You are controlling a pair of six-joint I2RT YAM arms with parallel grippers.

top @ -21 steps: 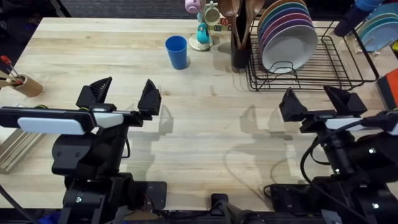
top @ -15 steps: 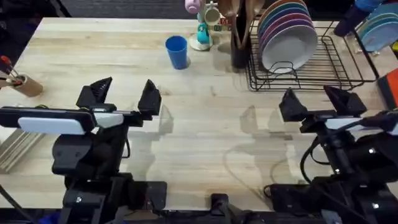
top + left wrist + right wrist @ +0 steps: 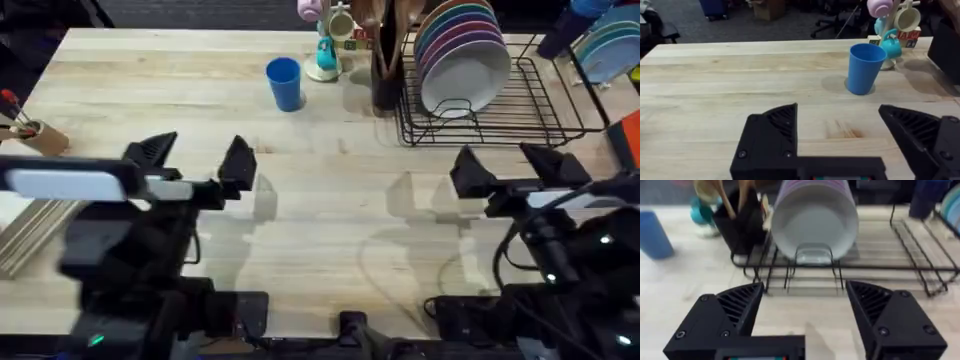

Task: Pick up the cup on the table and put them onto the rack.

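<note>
- The cup (image 3: 284,82) stood upright on the table (image 3: 330,210), at about 1 o'clock from my left gripper (image 3: 194,160) and well apart from it.
- Both the left gripper and the right gripper (image 3: 510,166) were open and empty.
- I judged I should approach low, keep the jaws wide, and close around the cup's middle.
- The rack (image 3: 500,110) stood at 3 o'clock from the cup.

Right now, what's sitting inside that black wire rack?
The rack holds a row of coloured plates standing on edge, a white plate in front. Each plate covers most of the one behind it.
</note>
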